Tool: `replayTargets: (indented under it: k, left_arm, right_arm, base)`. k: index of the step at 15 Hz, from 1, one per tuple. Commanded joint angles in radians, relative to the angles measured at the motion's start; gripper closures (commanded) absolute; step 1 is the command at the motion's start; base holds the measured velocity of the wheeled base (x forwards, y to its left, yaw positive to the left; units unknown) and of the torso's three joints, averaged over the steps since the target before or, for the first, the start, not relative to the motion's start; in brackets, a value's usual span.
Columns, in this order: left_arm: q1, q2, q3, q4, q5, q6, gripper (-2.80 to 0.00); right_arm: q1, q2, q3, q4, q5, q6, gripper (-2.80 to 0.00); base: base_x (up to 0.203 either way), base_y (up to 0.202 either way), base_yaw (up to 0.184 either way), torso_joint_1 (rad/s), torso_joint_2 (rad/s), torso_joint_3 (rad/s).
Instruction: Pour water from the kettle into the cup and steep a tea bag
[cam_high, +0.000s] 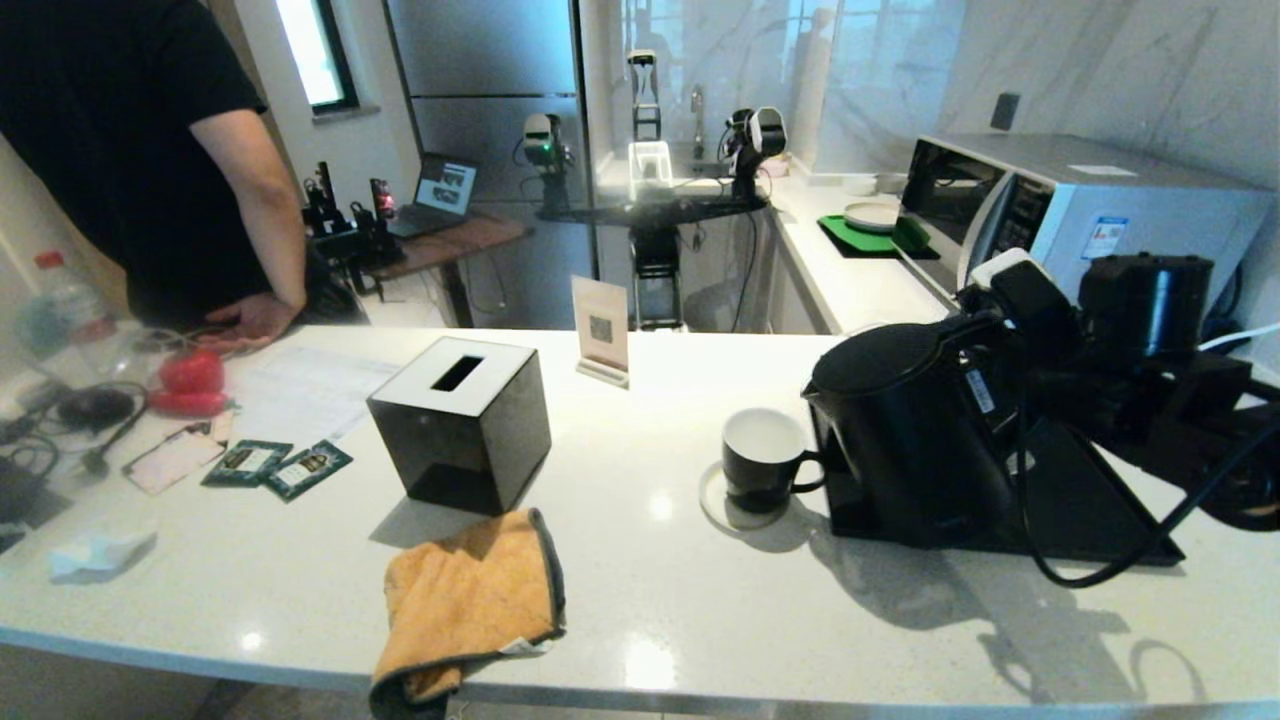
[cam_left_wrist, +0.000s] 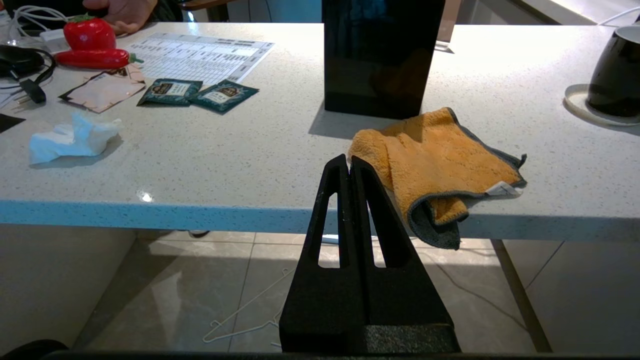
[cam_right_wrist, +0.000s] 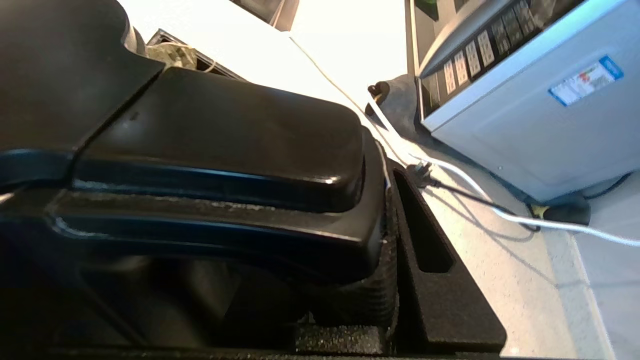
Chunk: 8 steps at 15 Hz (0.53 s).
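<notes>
R fingers clamp kettle handle — cup beside.

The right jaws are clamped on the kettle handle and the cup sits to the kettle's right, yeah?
Not quite. In the head view the cup sits to the left of the kettle, not the right. The right gripper does have its jaws clamped on the kettle handle.

Bright daylight from the far windows washes out the background and leaves small glare spots on the pale desk. The kettle and cup cast shadows toward the camera. The head view's left edge looks hazy and bent.
</notes>
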Motion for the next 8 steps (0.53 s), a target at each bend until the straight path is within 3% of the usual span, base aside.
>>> replayTargets:
  k: [1, 8]
  left_arm:
    - [0.0, 0.002, 0.0, -0.001, 0.0, 0.0, 0.0]
    - [0.0, 0.002, 0.0, -0.001, 0.0, 0.0, 0.0]
  right_arm:
    - [0.012, 0.005, -0.014, -0.003, -0.002, -0.016, 0.0]
    - [0.028, 0.022, -0.054, 0.003, -0.002, -0.105, 0.0]
  base:
    - [0.0, 0.0, 0.0, 0.0, 0.0, 0.0]
    - [0.0, 0.0, 0.0, 0.0, 0.0, 0.0]
